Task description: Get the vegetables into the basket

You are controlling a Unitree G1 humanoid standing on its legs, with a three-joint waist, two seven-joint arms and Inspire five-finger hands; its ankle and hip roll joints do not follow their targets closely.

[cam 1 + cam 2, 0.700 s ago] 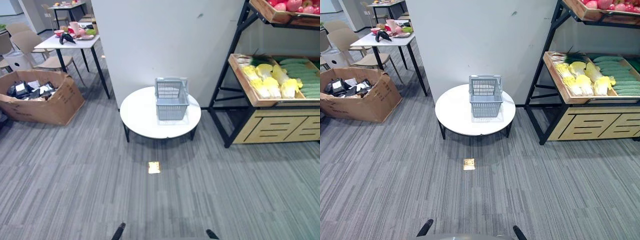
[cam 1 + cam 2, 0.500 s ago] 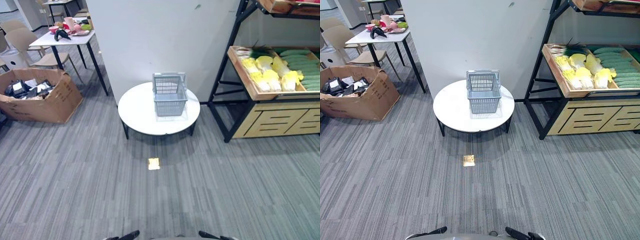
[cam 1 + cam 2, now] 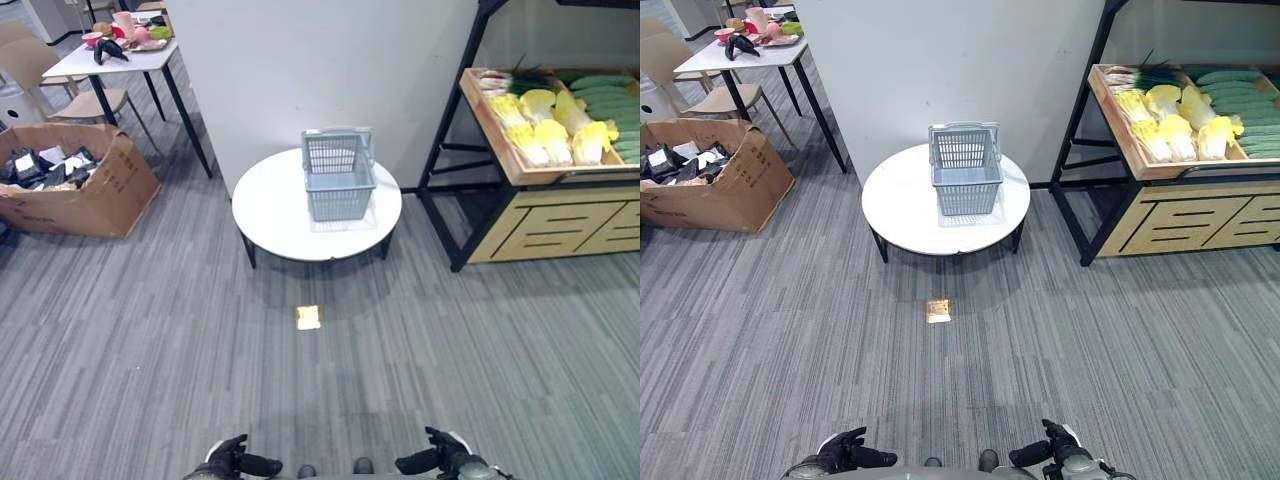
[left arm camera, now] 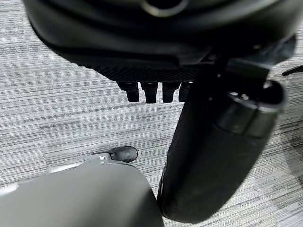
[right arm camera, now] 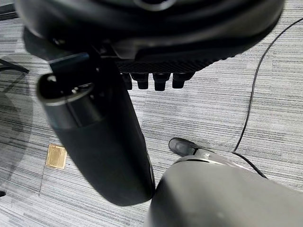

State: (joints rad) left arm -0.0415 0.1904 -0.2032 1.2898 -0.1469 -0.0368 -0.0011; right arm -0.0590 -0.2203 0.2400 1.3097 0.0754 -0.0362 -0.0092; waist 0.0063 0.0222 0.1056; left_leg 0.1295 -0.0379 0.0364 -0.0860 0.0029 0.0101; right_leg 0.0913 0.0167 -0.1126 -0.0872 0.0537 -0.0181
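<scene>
— Both hands now show at the low edge of the head views, where earlier only dark tips poked in; the whole scene has slid, so that is the camera, not the furniture. What are the hands doing?

— Left hand (image 3: pixel 232 462) and right hand (image 3: pixel 437 461) hang low over the grey striped carpet (image 3: pixel 150 330). In each wrist view the fingers are spread open, thumb standing out, nothing held.

— Where is the basket?

— The grey slatted plastic basket (image 3: pixel 338 186) stands upright on the round white worktop (image 3: pixel 275 215), well ahead of both hands and between them, handle raised at its far side. I can make out nothing inside it.

— And the vegetables?

— Far ahead of the right hand and beyond it to the right: yellow-white cabbages (image 3: pixel 552 130) and long green cucumbers (image 3: pixel 612 95) lie in the wooden tray of a black-framed shelf (image 3: pixel 505 150), well apart from the basket.

— Anything else?

— A small brass floor plate (image 3: pixel 308 317) ahead between the hands; a brown cardboard box of dark items (image 3: pixel 70 185) far ahead to the left.
</scene>
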